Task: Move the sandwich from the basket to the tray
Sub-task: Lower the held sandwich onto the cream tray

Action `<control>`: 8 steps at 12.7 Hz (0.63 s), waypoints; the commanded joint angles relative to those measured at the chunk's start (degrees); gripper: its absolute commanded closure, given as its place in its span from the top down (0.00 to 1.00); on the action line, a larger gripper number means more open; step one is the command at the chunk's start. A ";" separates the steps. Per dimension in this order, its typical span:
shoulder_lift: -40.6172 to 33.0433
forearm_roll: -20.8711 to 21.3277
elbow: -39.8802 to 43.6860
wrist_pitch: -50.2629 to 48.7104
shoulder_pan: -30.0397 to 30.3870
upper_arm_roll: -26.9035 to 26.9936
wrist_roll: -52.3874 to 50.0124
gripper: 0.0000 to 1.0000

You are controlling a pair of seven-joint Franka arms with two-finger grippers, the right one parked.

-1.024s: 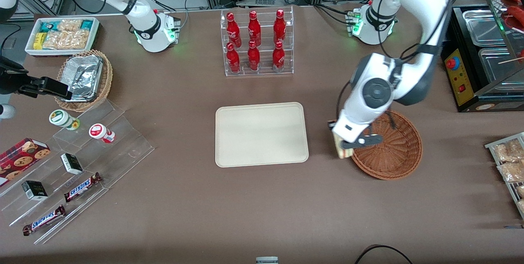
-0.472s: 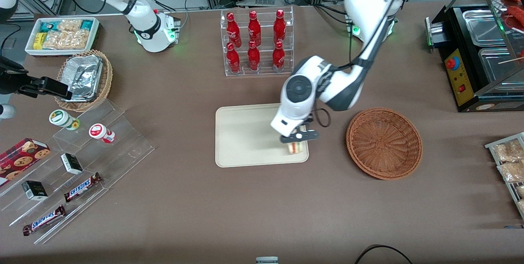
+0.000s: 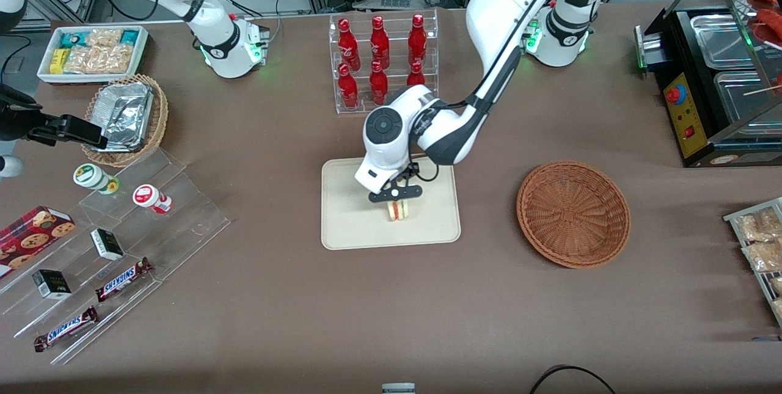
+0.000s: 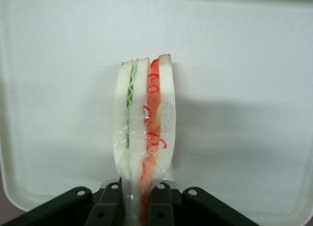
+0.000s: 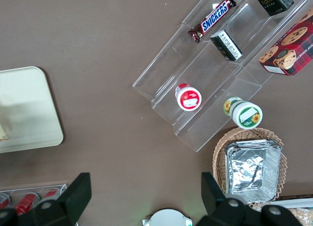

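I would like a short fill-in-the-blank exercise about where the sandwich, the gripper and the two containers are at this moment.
1. The gripper is shut on the ____.
2. The sandwich is held over the beige ____.
3. The wicker basket lies toward the ____ arm's end of the table from the tray.
4. The sandwich filling shows red and ____ layers.

Missing words: sandwich; tray; working; green

One sandwich [image 3: 398,211] sits clamped in the single working pincer [image 3: 396,198] over one beige tray [image 3: 348,223]. One reddish-brown basket [image 3: 573,214] stands on the desk [image 3: 391,308]. Six red bottles [image 3: 379,46] fill one clear rack [image 3: 335,64]. Two Snickers bars [image 3: 122,279] lie on the acrylic steps [image 3: 183,217], with two round tubs [image 3: 146,197], two small dark boxes [image 3: 107,244] and one cookie box [image 3: 33,232].
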 commanded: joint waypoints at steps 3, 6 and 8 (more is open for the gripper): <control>1.76 -0.23 3.31 -1.55 -0.66 0.87 -1.43 0.00; 2.72 -0.32 4.70 -1.72 -0.40 0.87 -1.52 0.00; 4.13 -0.32 6.38 -2.16 -0.31 0.87 -2.66 0.00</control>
